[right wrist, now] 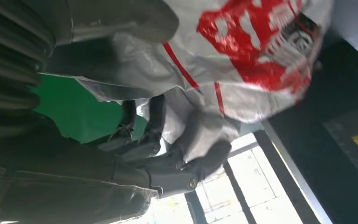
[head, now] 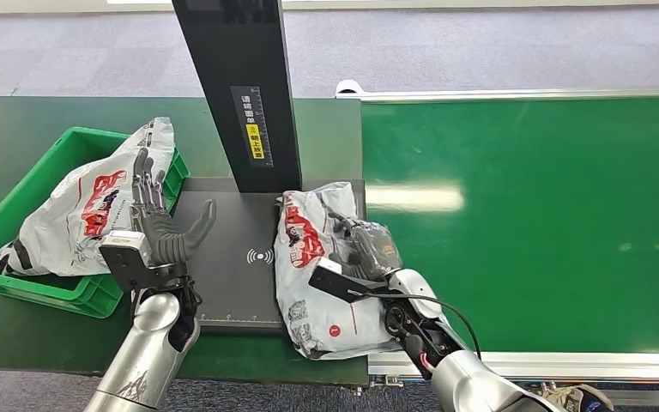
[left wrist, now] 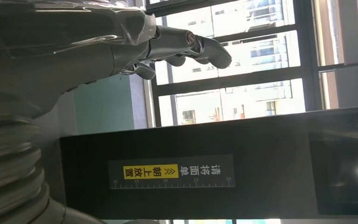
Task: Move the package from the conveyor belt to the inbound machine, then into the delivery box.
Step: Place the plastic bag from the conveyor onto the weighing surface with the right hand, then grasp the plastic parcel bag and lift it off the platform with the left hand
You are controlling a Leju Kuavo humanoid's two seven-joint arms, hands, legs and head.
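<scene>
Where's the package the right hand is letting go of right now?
In the head view, the package lies on the black scanner plate's right edge beside the conveyor belt, being released by the right hand.

Your right hand (head: pixel 367 249) covers part of the package (head: pixel 309 283); the black post (head: pixel 238 86) runs past the frame's top; its label print (head: pixel 257 124) is unreadable.

The right hand (right wrist: pixel 168 154) is letting go of a white bag (right wrist: pixel 242 70) with big red marks. Dark fingers (right wrist: pixel 200 163) open beside the crinkly plastic. A green belt (right wrist: pixel 79 112) shows behind it.
</scene>
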